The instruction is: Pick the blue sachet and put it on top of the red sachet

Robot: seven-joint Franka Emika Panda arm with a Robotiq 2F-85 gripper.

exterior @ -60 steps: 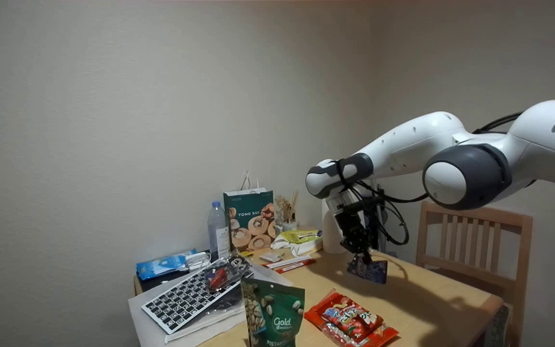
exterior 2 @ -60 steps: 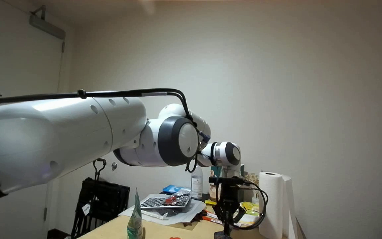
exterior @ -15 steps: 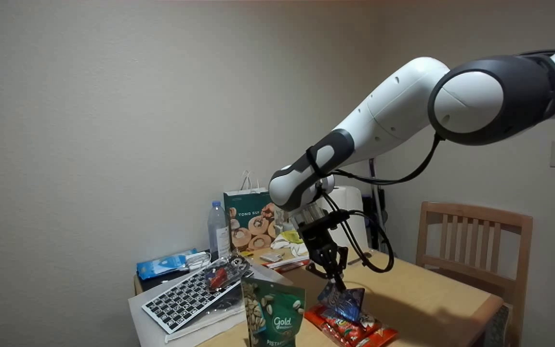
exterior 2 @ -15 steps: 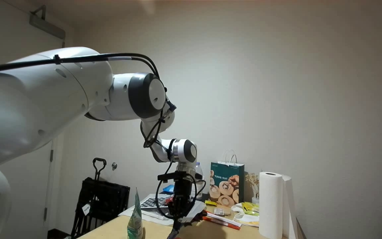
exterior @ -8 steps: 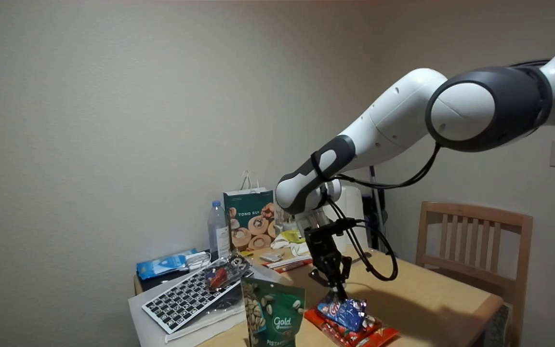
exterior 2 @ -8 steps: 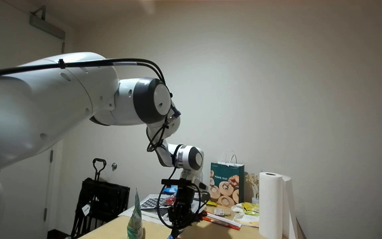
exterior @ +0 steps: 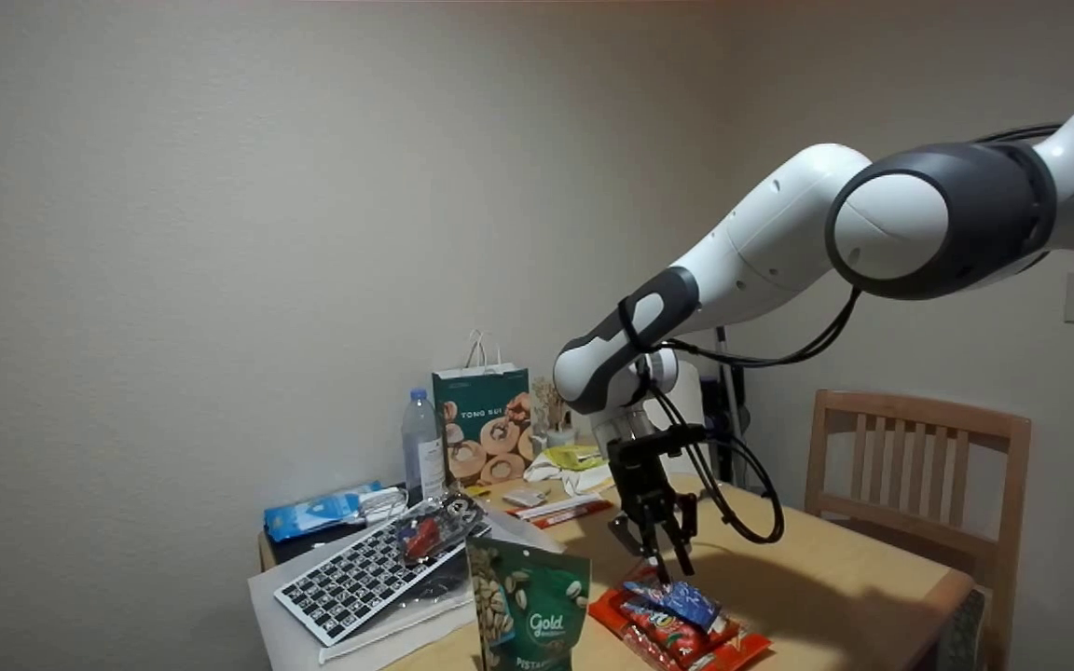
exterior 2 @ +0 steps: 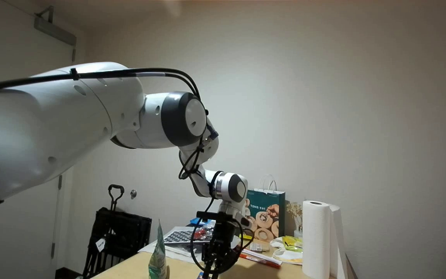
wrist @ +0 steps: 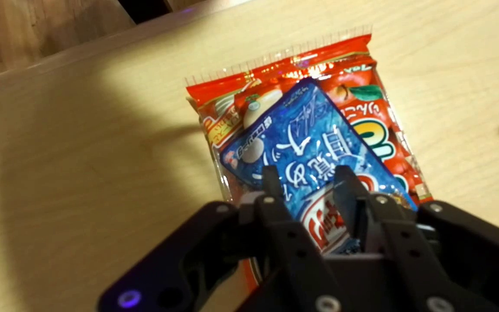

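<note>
The blue sachet (exterior: 681, 601) lies on top of the red sachet (exterior: 619, 617) on the table. In the wrist view the blue sachet (wrist: 299, 141) rests at a slant, white print up, across the middle of the red sachet (wrist: 373, 115). The red sachet's edges show around it. My gripper (exterior: 676, 572) is just above the blue sachet. In the wrist view the gripper (wrist: 308, 172) has its two fingers apart, with a clear gap between them and nothing held. The fingers hide the near part of both sachets. In an exterior view a small blue edge (exterior 2: 200, 275) shows beside the fingers.
An upright green pouch (exterior: 537, 606) stands close beside the red sachet. A keyboard (exterior: 360, 578), a paler blue pack (exterior: 313, 514), a bottle (exterior: 422, 447), a paper bag (exterior: 486, 424) and a paper towel roll (exterior 2: 316, 238) stand further back. The table edge (wrist: 102, 45) is near the sachets.
My gripper carried the blue sachet over to the red sachet and lowered it. The fingers have opened, and the blue sachet now lies flatter on the red one. The gripper has not yet pulled away.
</note>
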